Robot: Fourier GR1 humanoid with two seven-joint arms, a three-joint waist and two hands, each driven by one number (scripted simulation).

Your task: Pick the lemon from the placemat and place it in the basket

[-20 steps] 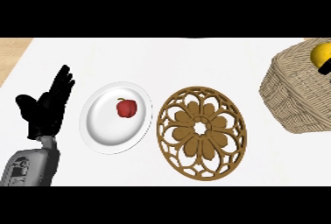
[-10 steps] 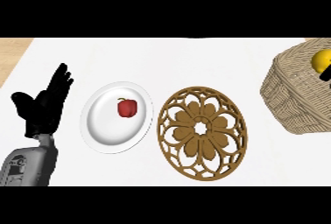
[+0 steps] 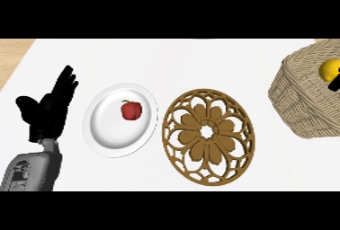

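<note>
The yellow lemon [image 3: 327, 68] is being lowered by my right hand into the wicker basket [image 3: 302, 101] at the far right. A black sliver of my right hand [image 3: 336, 80] shows at the view's right edge, right against the lemon and covering part of it. The rest of that hand is out of view. The round brown openwork placemat [image 3: 207, 135] lies in the middle with nothing on it. My left hand [image 3: 48, 108] stands open at the left, fingers up, resting beside the plate.
A white plate [image 3: 109, 134] sits between the left hand and the placemat, with a small red pepper [image 3: 131, 110] on it. The counter's wooden edge [image 3: 13, 54] shows at the far left.
The lemon and the black bit of my right hand sit slightly lower than a second ago. The left hand, plate and placemat have not moved.
</note>
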